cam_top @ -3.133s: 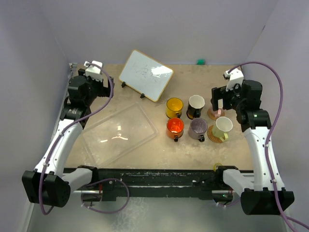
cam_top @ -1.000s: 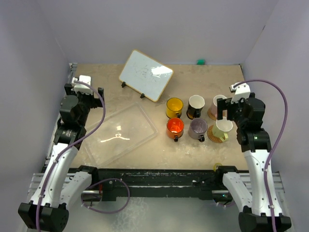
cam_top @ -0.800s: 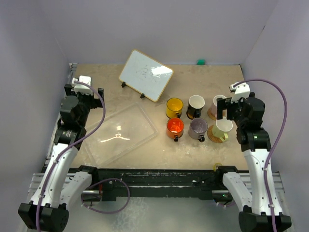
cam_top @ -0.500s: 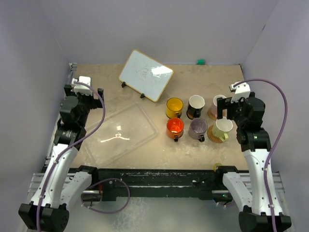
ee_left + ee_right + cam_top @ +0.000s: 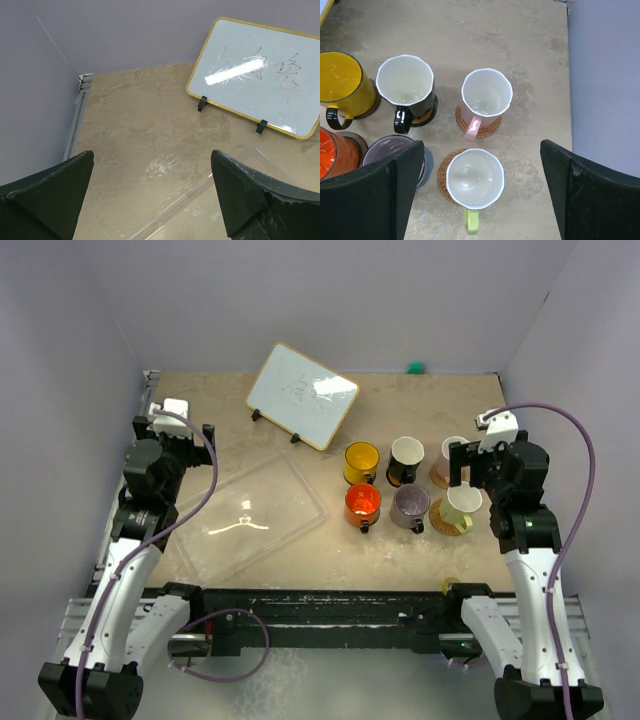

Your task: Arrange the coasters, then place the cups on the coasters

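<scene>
left end effector, right end effector: pulled back, wide | cups upright, handles toward near edge

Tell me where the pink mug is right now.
In the right wrist view the pink mug stands on a woven coaster, right of the black mug and just beyond the pale green mug.

High rear overview; close downward wrist views sharing its cups, whiteboard
</scene>
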